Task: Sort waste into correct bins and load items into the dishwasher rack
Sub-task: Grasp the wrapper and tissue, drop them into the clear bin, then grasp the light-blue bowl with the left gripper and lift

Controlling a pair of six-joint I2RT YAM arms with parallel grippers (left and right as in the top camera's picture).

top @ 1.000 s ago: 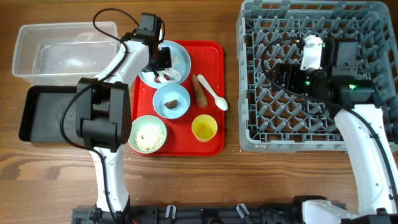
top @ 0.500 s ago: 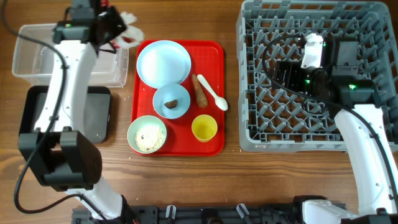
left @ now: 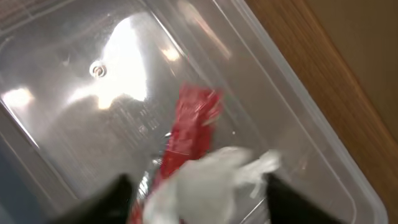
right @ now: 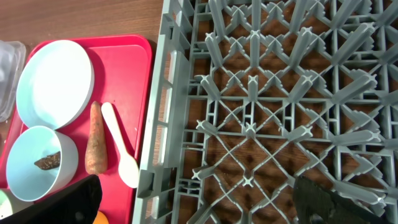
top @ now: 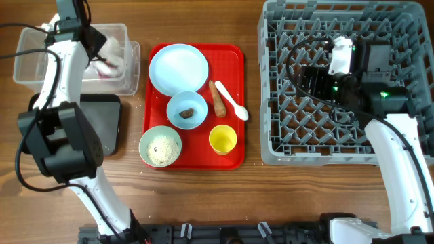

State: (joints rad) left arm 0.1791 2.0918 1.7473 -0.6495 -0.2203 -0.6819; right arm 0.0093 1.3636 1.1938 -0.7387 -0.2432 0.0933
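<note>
I've carried the wrapper (left: 189, 124) from the plate (top: 178, 66) to the clear tub (top: 27, 35). The left gripper (left: 202, 194) is spread wide, seemingly releasing it: first waste binned. The right gripper (right: 199, 202) waits open, empty.

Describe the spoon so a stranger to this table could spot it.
Find the flat red serving tray left of the grey dishwasher rack. Near its right edge, beyond the yellow cup, lies the white plastic spoon beside a brown-orange carrot stick. It is the only slim white thing; its neighbours are round or brown.

Blurred wrapper (left: 189, 155), lower edge cropped
</note>
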